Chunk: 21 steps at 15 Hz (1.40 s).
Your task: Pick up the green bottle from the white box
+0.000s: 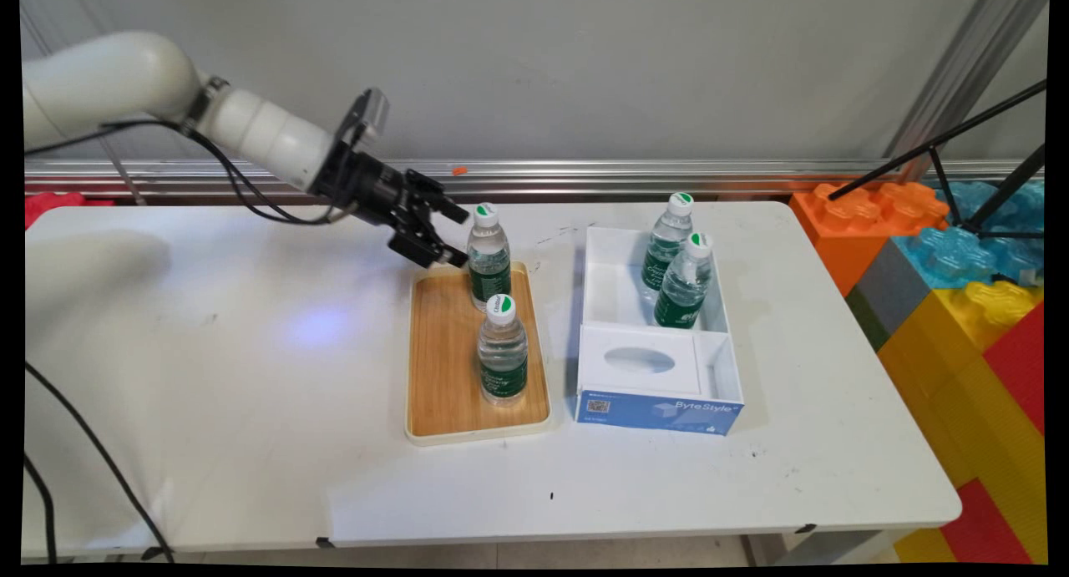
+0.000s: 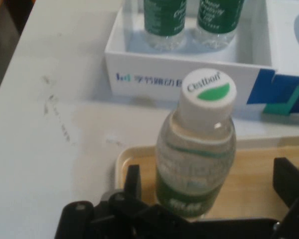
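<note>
Jaws stand wide apart, holding nothing. In the main view the gripper point(image 1: 451, 236) hangs at the far left corner of the wooden tray point(image 1: 440, 368), its fingers pointing toward the far bottle point(image 1: 488, 257) from that bottle's left side; whether a fingertip touches the bottle cannot be told here. The far bottle stands upright at the tray's far end, white cap with a green mark, green label. A near bottle point(image 1: 502, 351) of the same kind stands upright further down the tray, toward its right side. To the right of the tray, apart from it, sits a white box point(image 1: 720, 356) with a blue front. Its rear compartment holds two more bottles point(image 1: 678, 270), upright and close together; its front part carries a white insert with an oval opening point(image 1: 639, 360). All rest on the white table point(image 1: 209, 377). Large coloured blocks point(image 1: 960, 293) stand beyond the table's right end.

In the hand view the gripper point(image 2: 207, 194) shows one finger at left and one at right, with the far bottle point(image 2: 197, 149) upright between them, clear of both. The tray point(image 2: 134, 157) lies beneath it. The white box point(image 2: 154, 64) is beyond, the lower parts of the two bottles point(image 2: 189, 20) visible inside.
</note>
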Each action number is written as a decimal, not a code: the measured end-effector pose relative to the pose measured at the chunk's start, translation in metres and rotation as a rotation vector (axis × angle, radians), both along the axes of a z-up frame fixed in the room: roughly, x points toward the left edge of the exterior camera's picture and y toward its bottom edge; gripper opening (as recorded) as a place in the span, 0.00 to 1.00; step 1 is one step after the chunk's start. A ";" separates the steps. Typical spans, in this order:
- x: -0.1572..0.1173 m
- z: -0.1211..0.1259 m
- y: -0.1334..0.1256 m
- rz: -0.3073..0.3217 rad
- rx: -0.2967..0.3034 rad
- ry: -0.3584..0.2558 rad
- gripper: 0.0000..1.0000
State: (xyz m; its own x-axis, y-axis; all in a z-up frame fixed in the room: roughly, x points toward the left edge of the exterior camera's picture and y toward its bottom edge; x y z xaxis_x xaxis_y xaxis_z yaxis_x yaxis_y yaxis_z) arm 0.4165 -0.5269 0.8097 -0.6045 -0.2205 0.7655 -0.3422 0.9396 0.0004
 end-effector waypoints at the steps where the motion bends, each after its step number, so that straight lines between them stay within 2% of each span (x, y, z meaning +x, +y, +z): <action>1: 0.005 0.009 0.003 0.016 0.007 -0.019 1.00; 5: 0.014 0.053 0.021 0.105 0.034 -0.088 1.00; 9: -0.002 0.093 0.051 0.207 0.095 -0.134 1.00; 13: -0.042 0.127 0.077 0.313 0.152 -0.165 1.00; 17: -0.099 0.153 0.090 0.383 0.164 -0.195 1.00; 21: -0.147 0.155 0.094 0.411 0.187 -0.213 1.00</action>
State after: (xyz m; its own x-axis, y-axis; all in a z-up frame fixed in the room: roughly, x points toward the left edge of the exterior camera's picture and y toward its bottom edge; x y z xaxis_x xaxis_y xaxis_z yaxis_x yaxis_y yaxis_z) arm 0.2691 -0.4326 0.9642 -0.5772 -0.5954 0.5588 -0.6954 0.7172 0.0459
